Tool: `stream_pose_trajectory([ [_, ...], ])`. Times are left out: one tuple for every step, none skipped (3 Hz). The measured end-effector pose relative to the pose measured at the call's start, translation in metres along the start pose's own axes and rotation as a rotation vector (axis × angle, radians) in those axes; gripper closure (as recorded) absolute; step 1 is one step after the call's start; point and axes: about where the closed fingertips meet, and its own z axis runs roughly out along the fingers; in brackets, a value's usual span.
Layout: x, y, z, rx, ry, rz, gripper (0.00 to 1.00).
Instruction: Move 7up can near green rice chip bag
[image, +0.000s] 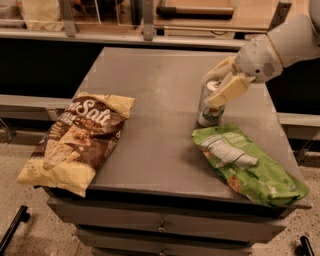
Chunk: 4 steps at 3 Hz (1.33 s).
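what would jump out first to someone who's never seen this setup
First, the cream end effector at the upper right, opening around the upright 7up can, which stands on the right side of the grey table just behind the green rice chip bag. Next, the big brown-and-cream chip bag on the left, hanging over the table's front-left edge.
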Motion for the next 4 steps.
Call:
stream_pose_trajectory([
  [-0.0010,-0.0001,-0.0008,0.000,0.000,0.000,0.59],
  [-0.0018,-0.0010,0.0016,-0.002,-0.002,-0.001,0.29],
  [-0.0019,-0.0010,0.0017,-0.002,-0.002,-0.001,0.05],
  [-0.0024,-0.0016,0.0034,-0.003,-0.003,-0.002,0.00],
])
